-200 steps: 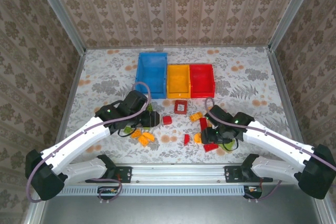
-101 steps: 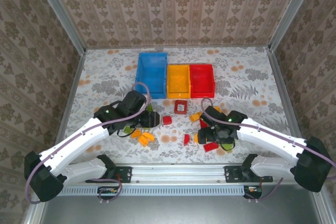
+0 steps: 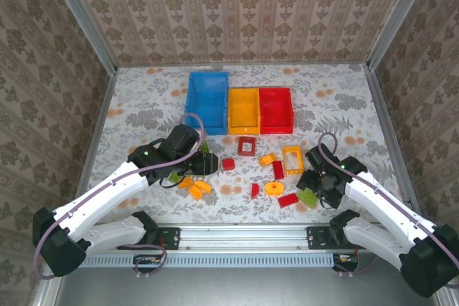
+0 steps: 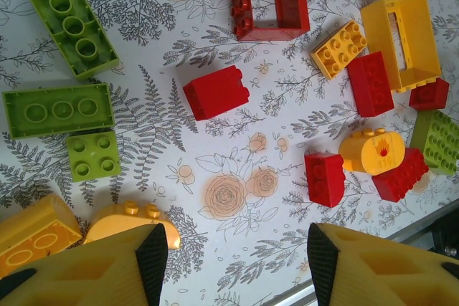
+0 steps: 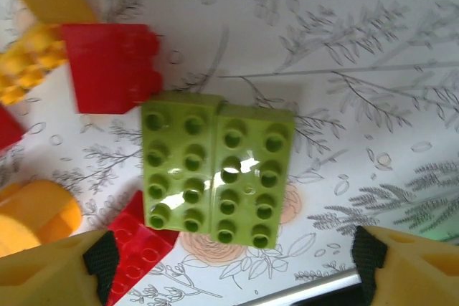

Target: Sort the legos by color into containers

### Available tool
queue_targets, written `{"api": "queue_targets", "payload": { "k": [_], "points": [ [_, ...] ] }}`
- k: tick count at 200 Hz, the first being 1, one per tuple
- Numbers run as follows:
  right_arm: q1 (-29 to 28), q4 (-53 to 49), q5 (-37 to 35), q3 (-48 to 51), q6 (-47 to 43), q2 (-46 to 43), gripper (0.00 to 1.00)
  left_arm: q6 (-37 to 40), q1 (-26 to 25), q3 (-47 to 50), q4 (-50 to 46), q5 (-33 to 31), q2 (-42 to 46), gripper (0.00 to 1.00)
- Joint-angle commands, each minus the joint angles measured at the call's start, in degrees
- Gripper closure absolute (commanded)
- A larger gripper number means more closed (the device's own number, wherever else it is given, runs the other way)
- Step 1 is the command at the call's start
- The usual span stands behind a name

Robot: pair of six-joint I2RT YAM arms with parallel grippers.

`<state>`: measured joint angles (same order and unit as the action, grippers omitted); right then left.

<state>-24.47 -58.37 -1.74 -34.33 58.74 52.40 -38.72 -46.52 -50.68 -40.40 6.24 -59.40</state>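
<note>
My right tool (image 5: 231, 259) hangs spread over the twin green bricks (image 5: 219, 170); closing now, I risk snagging the red piece (image 5: 140, 241) at seven o'clock.

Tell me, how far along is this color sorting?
Barely started, it seems. The blue bin, yellow bin and red bin all look empty, and the legos lie scattered on the table. Neither arm holds anything: the right gripper hovers open over two green plates, the left gripper open over other pieces.
</note>
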Motion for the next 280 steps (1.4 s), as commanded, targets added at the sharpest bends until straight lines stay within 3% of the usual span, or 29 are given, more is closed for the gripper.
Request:
{"api": "queue_targets", "payload": {
  "k": [1, 39, 90, 155, 183, 256, 280],
  "points": [
    [1.6, -6.5, -0.1, -0.2, 3.5, -3.0, 0.22, 1.2, -0.3, 0.2, 0.1, 0.6, 0.6, 0.43],
    [1.7, -6.1, 9.0, 1.3, -0.3, -1.1, 0.43, 1.7, -0.3, -0.1, -0.1, 0.5, 0.4, 0.43],
    [-0.5, -4.7, 13.5, 3.2, -3.4, 4.0, 0.4, 1.9, -0.3, 0.3, 0.8, 1.0, -0.2, 0.43],
    [0.3, 2.1, 7.9, 1.2, -4.0, 12.6, 0.36, 1.3, -0.3, 0.5, 1.8, 1.3, 0.0, 0.43],
    [0.9, 1.7, 5.8, -0.4, -3.4, 16.9, 0.36, 2.8, -0.3, 1.0, 5.2, 5.5, 0.6, 0.41],
    [4.9, 0.8, 4.5, 0.4, 3.1, 15.6, 0.35, 3.5, -0.4, 1.5, 9.3, 7.7, -0.3, 0.41],
    [5.6, 1.5, 6.1, 0.9, 3.6, 15.3, 0.41, 3.2, -0.3, 2.7, 10.5, 7.6, 0.0, 0.41]
  ]
}}
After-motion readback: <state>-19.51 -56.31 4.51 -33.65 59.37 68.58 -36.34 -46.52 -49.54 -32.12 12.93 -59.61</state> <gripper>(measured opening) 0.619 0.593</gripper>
